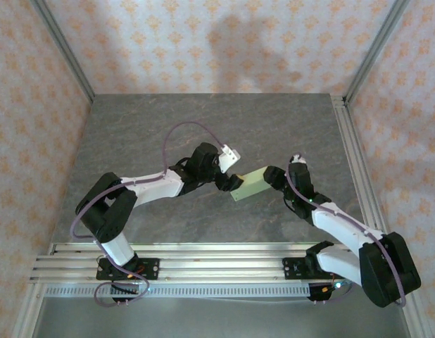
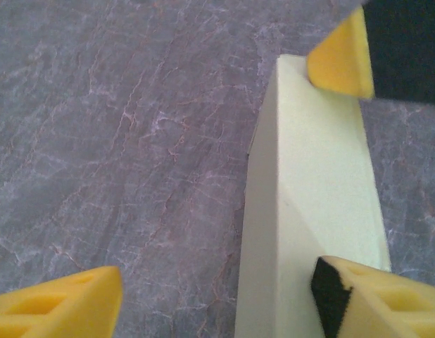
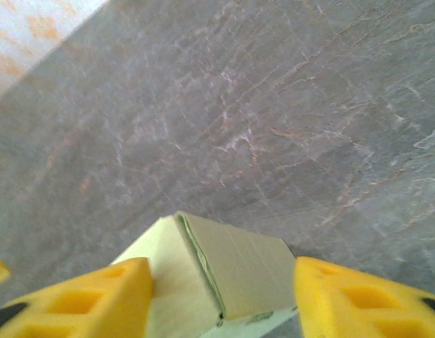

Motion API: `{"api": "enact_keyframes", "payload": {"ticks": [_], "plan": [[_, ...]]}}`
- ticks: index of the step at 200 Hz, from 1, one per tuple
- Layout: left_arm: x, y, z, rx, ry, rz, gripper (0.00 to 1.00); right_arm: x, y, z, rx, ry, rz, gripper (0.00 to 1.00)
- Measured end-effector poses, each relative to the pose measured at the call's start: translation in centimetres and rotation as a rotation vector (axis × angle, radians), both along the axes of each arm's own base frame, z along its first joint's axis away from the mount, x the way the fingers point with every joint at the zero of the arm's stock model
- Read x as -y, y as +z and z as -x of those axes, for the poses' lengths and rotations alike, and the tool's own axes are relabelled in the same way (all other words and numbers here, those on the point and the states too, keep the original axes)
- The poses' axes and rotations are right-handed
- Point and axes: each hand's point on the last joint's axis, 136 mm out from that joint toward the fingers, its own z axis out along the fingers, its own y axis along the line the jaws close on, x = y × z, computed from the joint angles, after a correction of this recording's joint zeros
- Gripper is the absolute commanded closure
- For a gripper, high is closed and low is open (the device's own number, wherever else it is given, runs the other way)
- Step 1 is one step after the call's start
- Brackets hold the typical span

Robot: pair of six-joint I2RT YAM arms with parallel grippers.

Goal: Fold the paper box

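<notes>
Paper box [image 1: 248, 184] runs left-right, slightly diagonal, from released left gripper [image 1: 227, 182] to right gripper [image 1: 271, 177] straddling its end, grip unclear.

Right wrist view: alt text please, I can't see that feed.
The pale green paper box sits end-on, its closed end toward the camera, between the right gripper's two yellow fingers, which flank it closely; whether they touch it is unclear. Grey marbled table lies beyond.

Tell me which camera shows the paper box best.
Left wrist: the paper box lies close and large, top face and long side clear. Right wrist shows mainly one end; top external shows it whole but small.
</notes>
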Motion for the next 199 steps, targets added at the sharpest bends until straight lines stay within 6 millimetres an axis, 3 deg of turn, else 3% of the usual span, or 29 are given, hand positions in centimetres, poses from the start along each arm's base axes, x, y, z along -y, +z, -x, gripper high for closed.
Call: {"api": "enact_keyframes", "payload": {"ticks": [24, 71, 89, 127, 161, 199], "plan": [[0.6, 0.1, 0.7, -0.034, -0.007, -0.008, 0.13, 0.0, 0.3, 0.4, -0.059, -0.008, -0.008, 0.2], [1.0, 0.5, 1.0, -0.059, -0.003, -0.017, 0.14, 0.8, 2.7, 0.6, -0.083, -0.071, -0.033, 0.18], [1.3, 0.9, 1.0, -0.051, -0.007, -0.018, 0.16, 1.6, 2.4, 0.7, -0.102, -0.102, -0.025, 0.18], [2.2, 0.2, 3.0, -0.086, -0.065, -0.041, 0.15, 2.1, 1.6, 1.0, -0.138, -0.121, -0.011, 0.18], [2.2, -0.4, 3.8, -0.095, -0.097, -0.073, 0.27, 2.1, 0.6, 1.0, -0.168, -0.127, -0.004, 0.19], [1.6, -2.5, 4.3, -0.1, -0.115, -0.161, 0.36, 2.1, 0.5, 1.1, -0.171, -0.126, -0.003, 0.2]]}}
